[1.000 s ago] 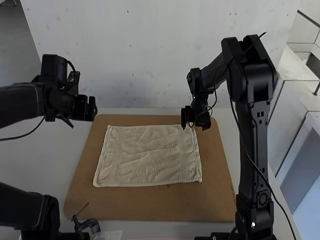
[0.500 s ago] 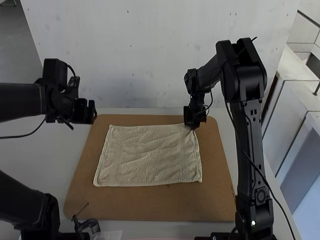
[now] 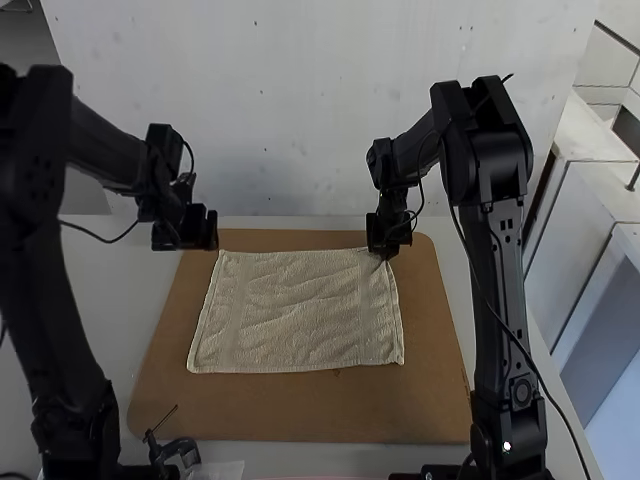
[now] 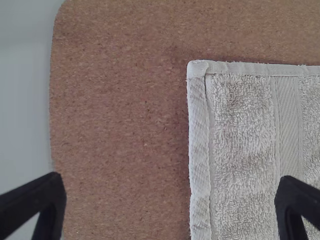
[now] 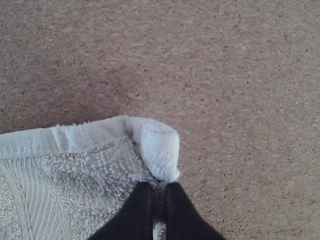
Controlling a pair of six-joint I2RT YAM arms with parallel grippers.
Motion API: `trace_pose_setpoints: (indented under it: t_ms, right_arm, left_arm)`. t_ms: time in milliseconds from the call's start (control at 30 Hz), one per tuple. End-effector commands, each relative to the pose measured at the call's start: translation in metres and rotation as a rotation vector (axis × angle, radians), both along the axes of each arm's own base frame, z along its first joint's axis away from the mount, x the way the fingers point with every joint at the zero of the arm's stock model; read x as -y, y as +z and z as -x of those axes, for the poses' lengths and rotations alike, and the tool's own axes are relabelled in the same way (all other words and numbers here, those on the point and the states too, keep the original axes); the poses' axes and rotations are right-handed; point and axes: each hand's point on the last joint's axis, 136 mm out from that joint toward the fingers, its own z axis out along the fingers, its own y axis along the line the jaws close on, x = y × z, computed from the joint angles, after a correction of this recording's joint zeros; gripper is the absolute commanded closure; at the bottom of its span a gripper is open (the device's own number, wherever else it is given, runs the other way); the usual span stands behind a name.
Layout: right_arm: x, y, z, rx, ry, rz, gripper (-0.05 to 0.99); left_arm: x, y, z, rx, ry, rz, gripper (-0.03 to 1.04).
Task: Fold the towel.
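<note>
Towel is mid-frame in the high view, a light rectangle spread out in one flat layer, long axis running left to right across the picture, short sides pointing up and down the frame. Short sides lean in a bit toward the top. We log terry loops, shallow wrinkles, a smooth woven band near each short side and a flat stitched hem. Under it, a brown speckled cork board, rounded corners, lying on the pale smooth bench.

Right arm climbs from the lower right of the frame, bends up top, then angles down to the towel's upper right corner. There the right gripper has its jaws pressed together; in the right wrist view we see them pinching cloth by that corner, with the tip bunched into a small rounded lump.

Left arm goes up the left side of the frame, bends near the top edge, and slopes down toward the middle. The left gripper is near the towel's upper left corner, apart from it. Left wrist view: jaws spread wide, black tapered fingers, nothing between them gripped, corner lying flat and square.
</note>
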Motion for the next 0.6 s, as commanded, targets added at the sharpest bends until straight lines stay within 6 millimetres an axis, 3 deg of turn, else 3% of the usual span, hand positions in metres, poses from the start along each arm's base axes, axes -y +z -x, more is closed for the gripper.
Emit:
trace_pose_setpoints:
  t_ms: [0, 133, 300, 567]
  right_arm:
    - [0.005, -0.008, 0.014, -0.036, 0.0, 0.044, 0.92]
    - [0.001, -0.009, 0.015, -0.033, 0.011, 0.047, 0.92]
    - [0.0, -0.012, 0.018, -0.041, 0.017, 0.053, 0.92]
    - [0.005, -0.012, 0.017, -0.041, 0.006, 0.053, 0.92]
  left_arm:
    - [0.003, -0.005, -0.023, -0.012, 0.041, -0.023, 0.08]
    - [0.001, -0.032, -0.027, -0.151, 0.085, -0.064, 0.08]
    - [0.007, -0.039, -0.046, -0.138, 0.093, -0.131, 0.08]
    - [0.029, -0.049, -0.056, -0.139, 0.059, -0.14, 0.08]
